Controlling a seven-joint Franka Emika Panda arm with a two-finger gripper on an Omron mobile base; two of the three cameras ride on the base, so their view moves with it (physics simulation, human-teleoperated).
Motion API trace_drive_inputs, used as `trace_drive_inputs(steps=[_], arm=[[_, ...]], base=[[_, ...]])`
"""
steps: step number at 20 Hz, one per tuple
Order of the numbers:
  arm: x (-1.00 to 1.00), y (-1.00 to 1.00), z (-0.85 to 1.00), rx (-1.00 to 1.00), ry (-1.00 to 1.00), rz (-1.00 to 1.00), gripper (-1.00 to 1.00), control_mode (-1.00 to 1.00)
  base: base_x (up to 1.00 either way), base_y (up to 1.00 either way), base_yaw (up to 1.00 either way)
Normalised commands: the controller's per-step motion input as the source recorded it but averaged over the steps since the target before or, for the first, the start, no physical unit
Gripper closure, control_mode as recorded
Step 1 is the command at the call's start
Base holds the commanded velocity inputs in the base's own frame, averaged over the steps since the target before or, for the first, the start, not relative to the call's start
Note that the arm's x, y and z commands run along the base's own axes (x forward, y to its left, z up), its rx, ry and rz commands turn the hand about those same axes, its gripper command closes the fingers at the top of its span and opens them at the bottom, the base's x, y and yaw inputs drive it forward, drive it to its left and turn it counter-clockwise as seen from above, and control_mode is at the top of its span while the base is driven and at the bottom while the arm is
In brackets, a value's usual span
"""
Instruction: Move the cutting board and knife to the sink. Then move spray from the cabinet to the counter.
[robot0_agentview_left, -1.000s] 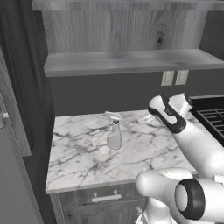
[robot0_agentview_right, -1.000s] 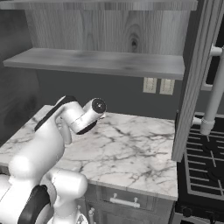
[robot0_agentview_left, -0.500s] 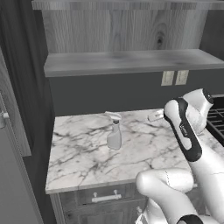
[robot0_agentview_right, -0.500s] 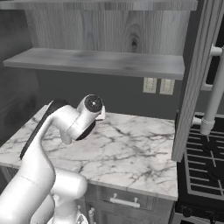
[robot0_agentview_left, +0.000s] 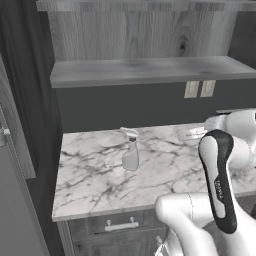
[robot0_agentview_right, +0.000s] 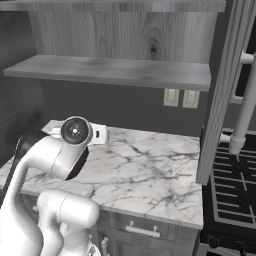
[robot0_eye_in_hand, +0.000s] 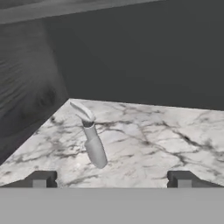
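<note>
I'm looking at a dim grey kitchen corner: a white marble tabletop with grey veins sits on grey drawer fronts, and a silver bar handle shows on the drawer below its front edge. Above it hangs the grey wood-grain cabinet, its open shelf bare on the part I can see. Two pale wall outlets sit on the dark back wall under the shelf, and a black grated stove borders the tabletop on the right in my right base view.

The spray bottle stands on the tabletop, upright in the left base view, well back from the front edge. In the hand view the spray bottle is ahead of my pincer and a little toward its left finger, apart from both tips, with its trigger head pointing away toward the dark wall corner; it looks tilted there, which is the roll of the hand camera.

My pincer is wide open and holds nothing: the two dark fingertips stand far apart with bare marble between them. From the left base view the pincer end of the arm hovers above the tabletop, to the right of the bottle.
</note>
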Motion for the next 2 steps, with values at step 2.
trace_drive_inputs(steps=[2], arm=[[-0.50, 0.00, 0.48, -0.03, -0.08, -0.15, -1.00, -1.00]], base=[[0.00, 0.00, 0.00]])
